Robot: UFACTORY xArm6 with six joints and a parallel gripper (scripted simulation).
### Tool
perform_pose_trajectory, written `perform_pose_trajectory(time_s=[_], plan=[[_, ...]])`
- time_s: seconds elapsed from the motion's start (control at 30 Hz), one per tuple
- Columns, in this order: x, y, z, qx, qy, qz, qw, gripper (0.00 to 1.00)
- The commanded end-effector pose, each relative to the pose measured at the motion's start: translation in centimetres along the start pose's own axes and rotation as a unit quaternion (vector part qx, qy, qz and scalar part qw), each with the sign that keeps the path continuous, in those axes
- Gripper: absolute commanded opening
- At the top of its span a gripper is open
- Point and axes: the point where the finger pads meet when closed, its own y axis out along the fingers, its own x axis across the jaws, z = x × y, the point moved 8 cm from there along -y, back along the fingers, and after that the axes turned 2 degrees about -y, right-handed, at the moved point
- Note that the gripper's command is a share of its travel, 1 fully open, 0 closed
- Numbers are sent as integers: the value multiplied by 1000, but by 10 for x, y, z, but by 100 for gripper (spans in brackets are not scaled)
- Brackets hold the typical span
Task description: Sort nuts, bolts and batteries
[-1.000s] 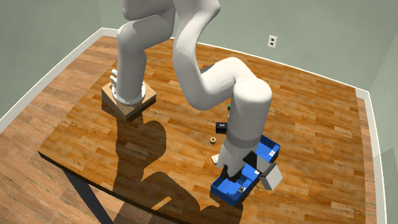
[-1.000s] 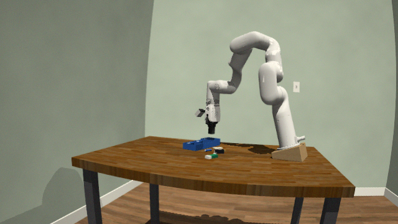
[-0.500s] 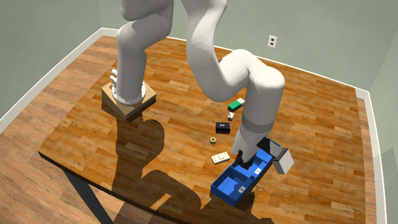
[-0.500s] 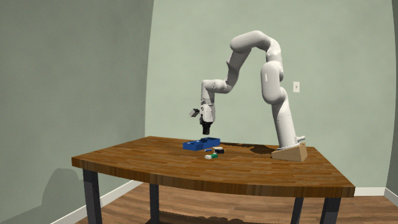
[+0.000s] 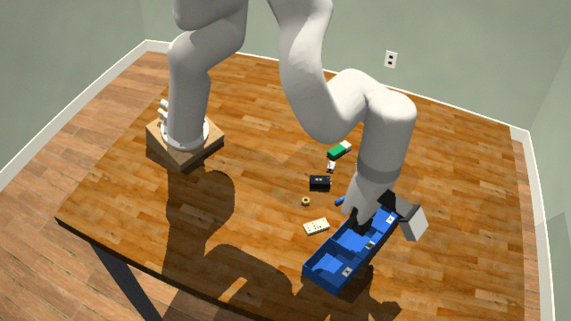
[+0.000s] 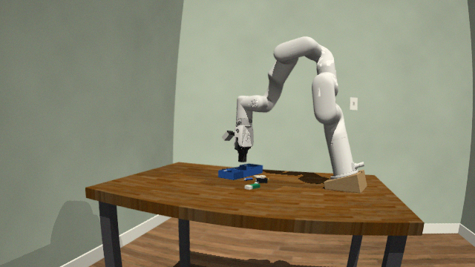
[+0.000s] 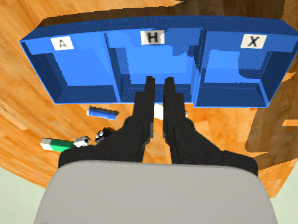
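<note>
A: We see the gripper (image 5: pixel 362 221) hanging above the blue three-compartment bin (image 5: pixel 322 275), clear of it in the exterior view; fingers nearly together, only a thin gap, nothing between them.

B: Agreed; in the wrist view we read the labels, X (image 7: pixel 253 40) on the right, H (image 7: pixel 152 38) in the middle, and A on the left; the fingertips sit over the near wall of the middle compartment.

A: Contents of the compartments, we cannot tell; parts are shadowed or hidden by the gripper.

B: On the table (image 5: pixel 134 201) we have loose things on the base side of the bin; a brass nut (image 5: pixel 305 201), a black block-shaped battery (image 5: pixel 320 182), a small white and grey piece (image 5: pixel 330 167) too small to name.

A: Plus a green and white box (image 5: pixel 339 150) furthest from the bin; a white tile with dots like a domino (image 5: pixel 316 226) just beside the bin's long wall; a small blue cylinder (image 5: pixel 340 201) partly hidden by the wrist, near the bin's far end.

B: We note none of those touch the bin as far as we can tell; nut and battery lie apart from each other; the arm's wooden base block (image 5: pixel 213 142) stands well apart from all of it.
</note>
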Motion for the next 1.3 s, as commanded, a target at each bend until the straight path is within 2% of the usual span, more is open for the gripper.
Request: perform_pose_trajectory(time_s=[0.0,0.5,1.27], plan=[[0,12,1,2,0,0,1000,7],[0,46,1,2,0,0,1000,7],[0,46,1,2,0,0,1000,7]])
